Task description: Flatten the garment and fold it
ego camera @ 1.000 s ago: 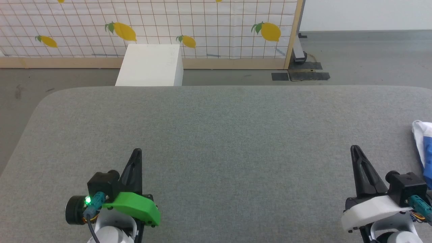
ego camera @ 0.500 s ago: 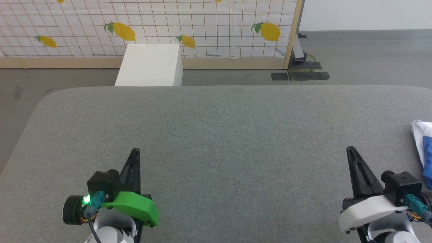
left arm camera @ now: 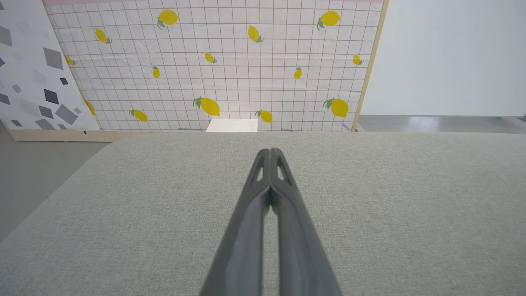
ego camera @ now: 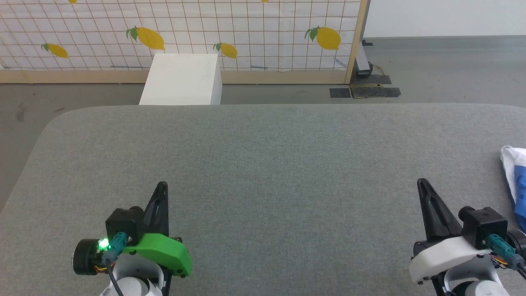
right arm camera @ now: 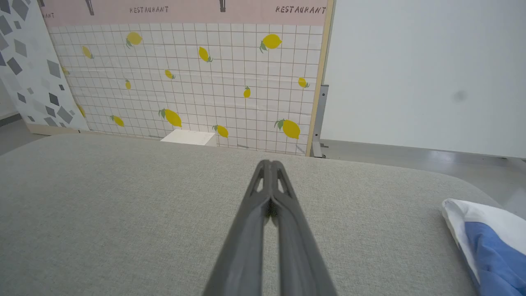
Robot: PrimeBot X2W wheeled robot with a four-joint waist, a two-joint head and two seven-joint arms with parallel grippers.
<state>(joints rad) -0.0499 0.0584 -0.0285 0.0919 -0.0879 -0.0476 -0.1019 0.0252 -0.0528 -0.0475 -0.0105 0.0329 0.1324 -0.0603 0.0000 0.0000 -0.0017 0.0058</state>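
The garment (ego camera: 517, 176), white with a bright blue part, lies bunched at the table's far right edge, mostly cut off by the head view; the right wrist view shows the garment (right arm camera: 485, 242) at its lower right. My right gripper (ego camera: 421, 183) is shut and empty, a short way left of the cloth, above the grey table (ego camera: 271, 164). My left gripper (ego camera: 161, 186) is also shut with nothing in it, at the lower left, far from the cloth. In the wrist views the left gripper (left arm camera: 270, 151) and the right gripper (right arm camera: 269, 163) both show their fingertips pressed together.
A white box (ego camera: 181, 80) stands on the floor beyond the table's far edge. Behind it runs a lemon-patterned tiled panel (ego camera: 246, 33) with a wooden frame. Grey floor lies to the left and back right.
Both grippers have drawn back slightly toward the lower edge and drifted a little left. The garment has stayed where it was.
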